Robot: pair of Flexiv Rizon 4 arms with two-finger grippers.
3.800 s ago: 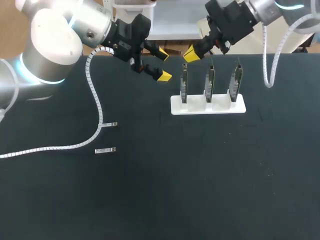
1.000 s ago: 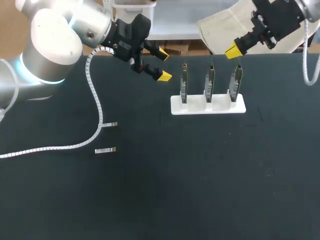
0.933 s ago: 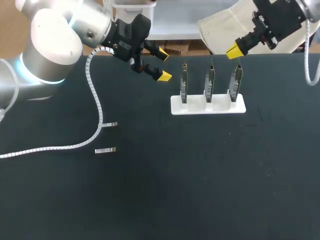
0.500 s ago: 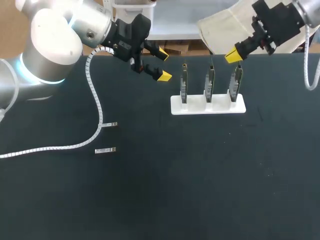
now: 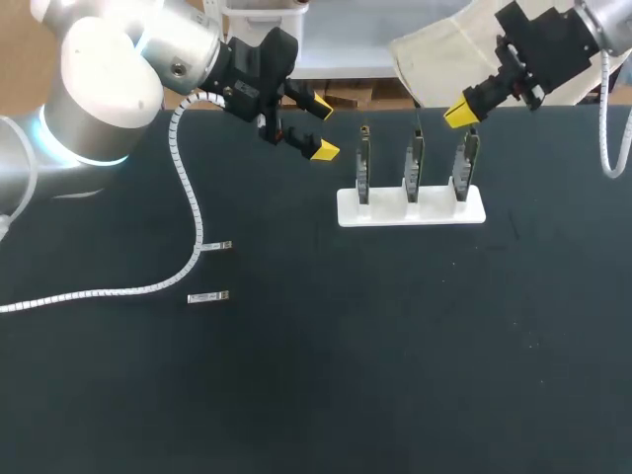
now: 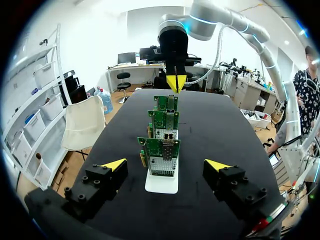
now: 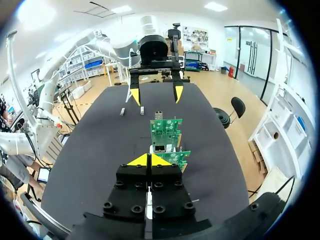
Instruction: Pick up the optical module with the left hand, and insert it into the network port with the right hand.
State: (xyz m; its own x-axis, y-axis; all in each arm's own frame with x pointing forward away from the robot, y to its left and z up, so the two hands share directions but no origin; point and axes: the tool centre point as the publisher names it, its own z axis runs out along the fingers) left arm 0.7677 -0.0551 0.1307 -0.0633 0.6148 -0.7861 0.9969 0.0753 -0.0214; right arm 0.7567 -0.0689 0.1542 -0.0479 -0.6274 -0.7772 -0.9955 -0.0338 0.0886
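At the left of the frame the upper optical module [image 5: 216, 245] and the lower optical module [image 5: 208, 295] lie flat on the black table [image 5: 395, 375], close together, beside a white ribbed cable [image 5: 188, 202] that runs off the left edge. Neither is held. Up near the far edge, left of centre, the left gripper [image 5: 321, 126] hangs with its yellow fingers spread wide and nothing between them. A broad stretch of dark tabletop separates the modules from the white holder [image 5: 411, 209], right of centre, which carries three upright boards [image 5: 413, 163] in a row, one per slot, each with a metal network port [image 6: 161, 165]. The right gripper [image 5: 460, 112], fingers pressed together on nothing, hovers just over the rightmost board's top, by the far edge.
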